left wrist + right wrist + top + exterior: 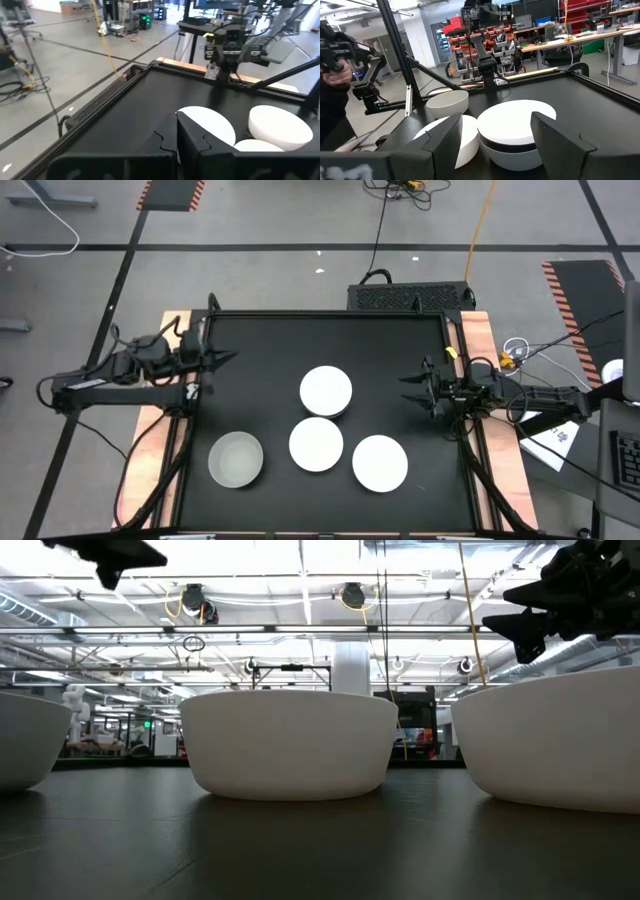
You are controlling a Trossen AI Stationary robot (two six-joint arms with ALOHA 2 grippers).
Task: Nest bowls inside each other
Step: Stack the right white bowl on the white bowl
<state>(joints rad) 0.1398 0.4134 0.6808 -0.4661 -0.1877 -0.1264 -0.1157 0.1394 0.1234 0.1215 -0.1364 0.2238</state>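
Black table (270,360), black-underlaid bowl stack (515,132)

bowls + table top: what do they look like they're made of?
White bowls: matte, opaque, thick rounded walls, no glare under the ceiling lights; probably plastic or melamine, possibly unglazed-looking ceramic. The grey bowl: duller, opaque look, likely plastic. The table top: flat black, low sheen, a mat or coated sheet; wooden edges show beside it.
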